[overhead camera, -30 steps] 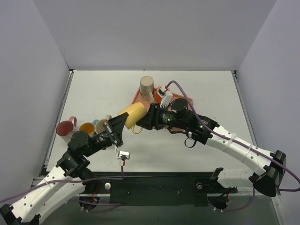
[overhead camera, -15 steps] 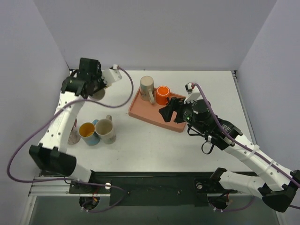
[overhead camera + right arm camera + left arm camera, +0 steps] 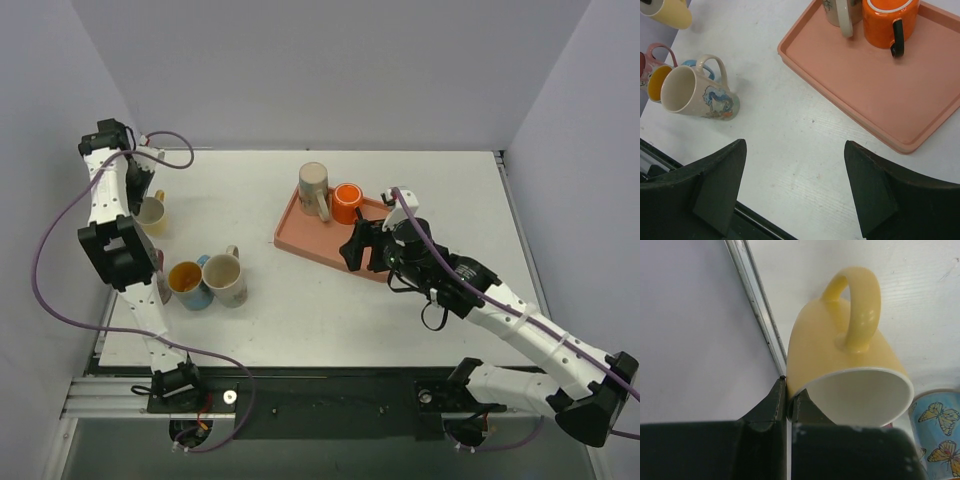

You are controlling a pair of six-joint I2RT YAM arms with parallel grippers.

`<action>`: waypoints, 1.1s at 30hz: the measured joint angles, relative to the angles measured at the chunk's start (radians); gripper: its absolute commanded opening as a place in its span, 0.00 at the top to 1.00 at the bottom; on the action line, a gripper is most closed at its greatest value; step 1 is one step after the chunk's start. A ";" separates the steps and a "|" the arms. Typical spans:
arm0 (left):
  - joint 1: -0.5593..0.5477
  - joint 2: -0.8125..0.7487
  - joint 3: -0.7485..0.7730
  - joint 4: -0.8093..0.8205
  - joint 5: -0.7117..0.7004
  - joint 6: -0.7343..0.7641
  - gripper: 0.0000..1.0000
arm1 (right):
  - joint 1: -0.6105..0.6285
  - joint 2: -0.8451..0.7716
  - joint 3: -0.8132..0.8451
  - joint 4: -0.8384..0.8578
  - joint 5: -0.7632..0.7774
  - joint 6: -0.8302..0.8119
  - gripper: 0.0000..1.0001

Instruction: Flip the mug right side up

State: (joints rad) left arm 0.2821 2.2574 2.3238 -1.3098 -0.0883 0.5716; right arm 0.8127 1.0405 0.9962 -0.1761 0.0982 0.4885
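Your left arm has swung the yellow mug (image 3: 840, 365) out to the far left edge of the bench (image 3: 920, 300), left fingers (image 3: 771, 407) clamped on its rim, right fingers (image 3: 720, 185) spread and empty; it's rigid, glazed, probably slick and chippable, so keep that rim pinch or use the handle.

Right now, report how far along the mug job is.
Done: the yellow mug looks mouth-up, seen from above. In hand: the left claw pinches its rim; the right claw hangs open, empty. Left: set it standing on the table and let go.
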 measured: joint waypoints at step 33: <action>0.050 -0.008 -0.075 -0.041 0.130 0.035 0.40 | -0.060 0.491 0.263 0.022 0.085 -0.241 0.42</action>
State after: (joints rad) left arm 0.3321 2.2494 2.2486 -1.3510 0.0422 0.6064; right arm 0.7532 1.5311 1.2591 -0.1543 0.1829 0.2474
